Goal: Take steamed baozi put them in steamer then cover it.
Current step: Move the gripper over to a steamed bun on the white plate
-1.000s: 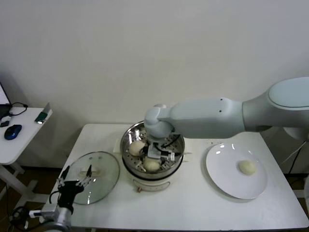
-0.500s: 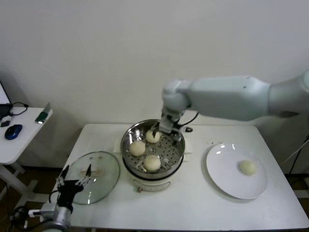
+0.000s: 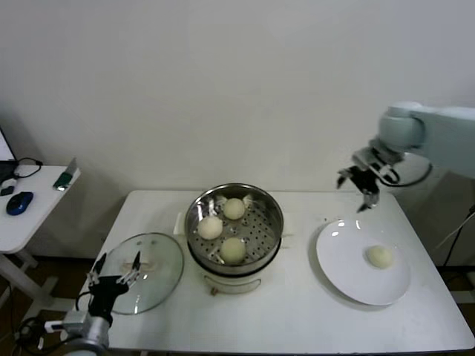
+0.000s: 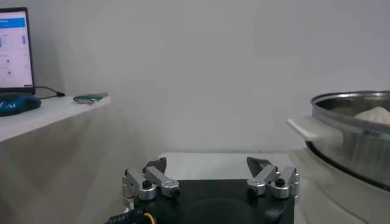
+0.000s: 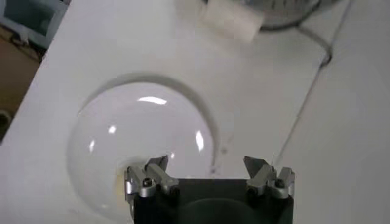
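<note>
Right gripper [image 3: 359, 187] has just pulled off the steamer [image 3: 234, 230] and swung across; it's now in the air above the far edge of the plate [image 3: 349, 278], on the side toward the steamer, jaws apart and empty. A second ago it was down inside the steamer with two baozi showing around it; now I count three baozi [image 3: 234, 209] on the perforated tray, so the third drop is done.

Fourth baozi [image 3: 380, 256] sits alone on the plate, on the half away from the steamer. In the right wrist view the plate [image 5: 103, 146] fills the space under the fingers [image 5: 149, 176], and the steamer handle [image 5: 230, 23] shows at the frame edge; I can't make out the baozi cleanly there.

Left gripper [image 3: 111, 280] is parked at the lid [image 3: 152, 259], at the rim away from the steamer, low by the table edge, jaws apart, nothing held. Lid lies flat just beside the steamer, not touching as far as I can tell.

My read: one baozi to go, then the lid. Next move looks like a descent onto the plate baozi; it's soft and round, so grip gently and centred
</note>
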`<state>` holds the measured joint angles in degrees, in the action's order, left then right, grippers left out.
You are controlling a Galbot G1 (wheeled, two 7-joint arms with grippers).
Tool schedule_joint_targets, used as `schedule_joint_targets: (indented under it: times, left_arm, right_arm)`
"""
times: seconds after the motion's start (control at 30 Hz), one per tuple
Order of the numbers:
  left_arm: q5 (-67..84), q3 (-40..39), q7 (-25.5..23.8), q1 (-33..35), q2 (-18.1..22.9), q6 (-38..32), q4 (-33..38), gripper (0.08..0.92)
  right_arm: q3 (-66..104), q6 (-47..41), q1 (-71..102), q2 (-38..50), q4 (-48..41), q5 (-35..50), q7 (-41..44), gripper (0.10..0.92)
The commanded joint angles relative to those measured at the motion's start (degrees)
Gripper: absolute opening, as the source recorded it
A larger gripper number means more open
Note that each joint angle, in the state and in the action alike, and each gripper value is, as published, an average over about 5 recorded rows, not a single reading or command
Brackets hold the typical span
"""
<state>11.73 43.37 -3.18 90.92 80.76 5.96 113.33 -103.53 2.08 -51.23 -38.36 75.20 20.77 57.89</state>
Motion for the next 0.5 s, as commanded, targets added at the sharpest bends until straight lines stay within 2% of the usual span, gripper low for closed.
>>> schedule_joint_targets:
  times: [0.03,0.27,0.5]
  left_arm:
    - [-0.3,0.0,0.0,0.0,0.0,0.1,-0.1,0.823]
    - [-0.7,0.1,-0.1,-0.1,0.1,0.2,-0.5,0.823]
    - [-1.1,-0.1,-0.1,-0.1,0.3,0.2,-1.1,0.823]
  right_arm:
    - [15.0,-4.3,22.4,15.9,-3.9,-9.8,-2.3,0.823]
    - [29.0,-4.6,37.6,14.3,-8.7,-15.3,-3.6,0.823]
    - [33.8,-4.4,41.4,9.7,-14.5,-16.6,-5.0,0.823]
